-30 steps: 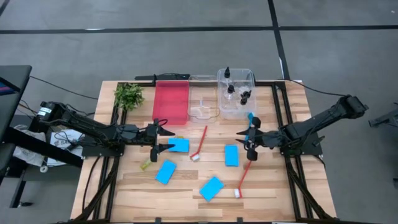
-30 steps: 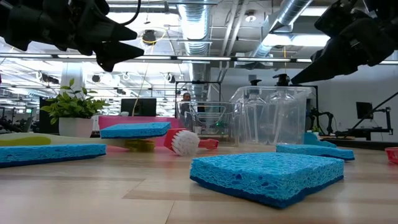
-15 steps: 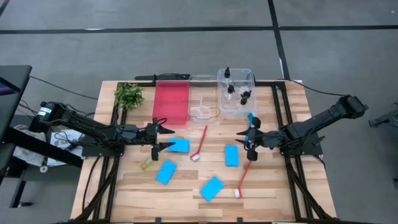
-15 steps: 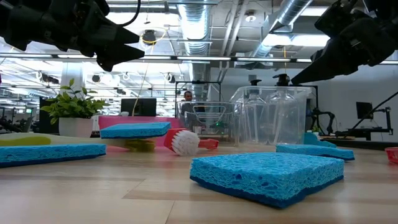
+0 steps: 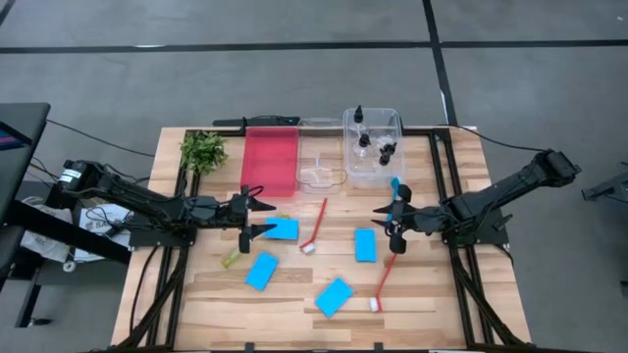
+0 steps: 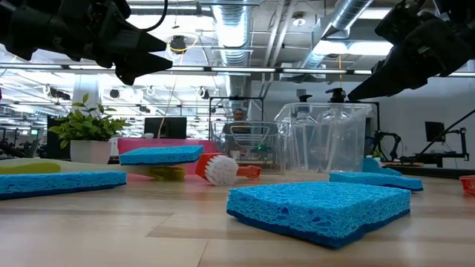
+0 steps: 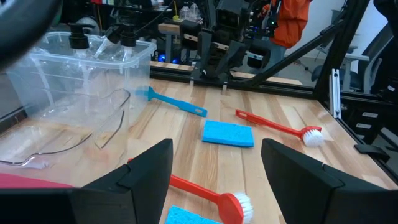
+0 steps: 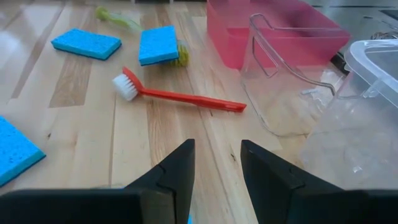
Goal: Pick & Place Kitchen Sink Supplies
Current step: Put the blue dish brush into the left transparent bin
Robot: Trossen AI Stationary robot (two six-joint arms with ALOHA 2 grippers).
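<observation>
- We see the wooden table (image 5: 206,314), with the red tray (image 5: 269,161) at its far edge as our landmark.
- Just right of the red tray stands a clear bin (image 5: 372,147) holding the black-capped bottles (image 5: 364,140).
- Our left gripper (image 5: 257,217) hangs just in front of the red tray, fingers spread wide, holding nothing.
- Our right gripper (image 5: 385,223) hovers well right of the tray, jaws parted, empty.
- A blue sponge (image 5: 282,228) lies beside the left gripper, partly over the yellow-green brush (image 5: 232,258); three more sponges (image 5: 334,296) lie nearer the front.
- One red brush (image 5: 315,227) lies near the tray.
</observation>
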